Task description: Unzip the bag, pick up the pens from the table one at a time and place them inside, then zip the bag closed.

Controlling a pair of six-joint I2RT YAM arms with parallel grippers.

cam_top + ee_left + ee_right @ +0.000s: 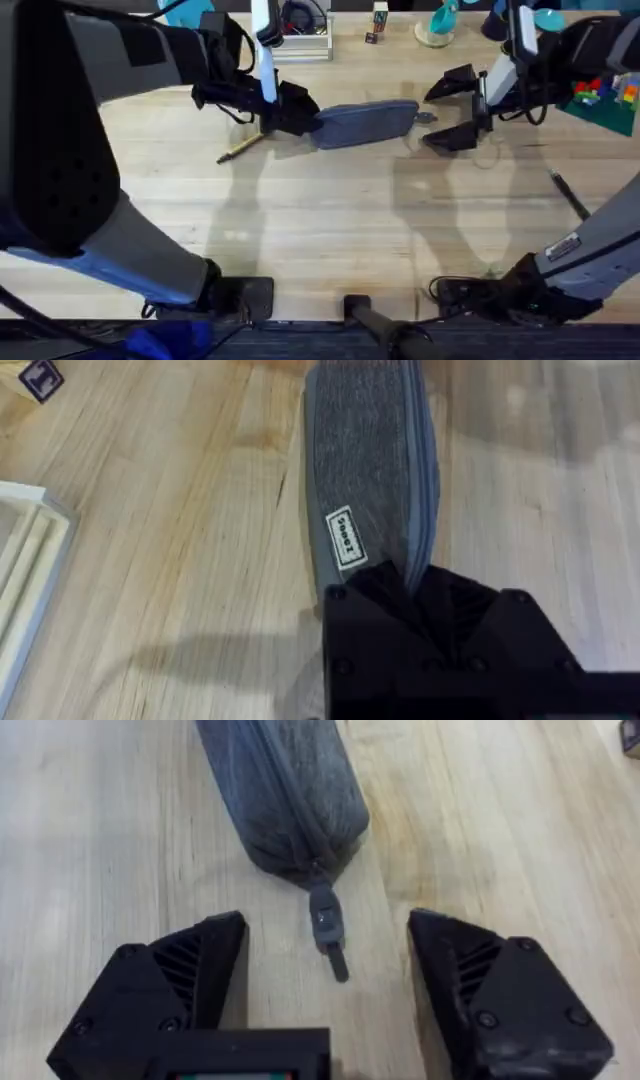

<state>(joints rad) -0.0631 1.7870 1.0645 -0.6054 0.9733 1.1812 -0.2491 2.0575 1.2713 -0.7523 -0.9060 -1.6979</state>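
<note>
Blue-grey fabric pencil pouch (365,123), zipped, lies flat on the pale wooden table (320,220); left gripper (305,118) clamps its end, right gripper (325,980) spread beside its dark pull tab (327,923).

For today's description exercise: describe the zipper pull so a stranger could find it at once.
Find the blue-grey bag on the table. At its end facing the open right pincer lies the zipper pull, a small dark tab flat on the wood, unlike the long pens.
</note>
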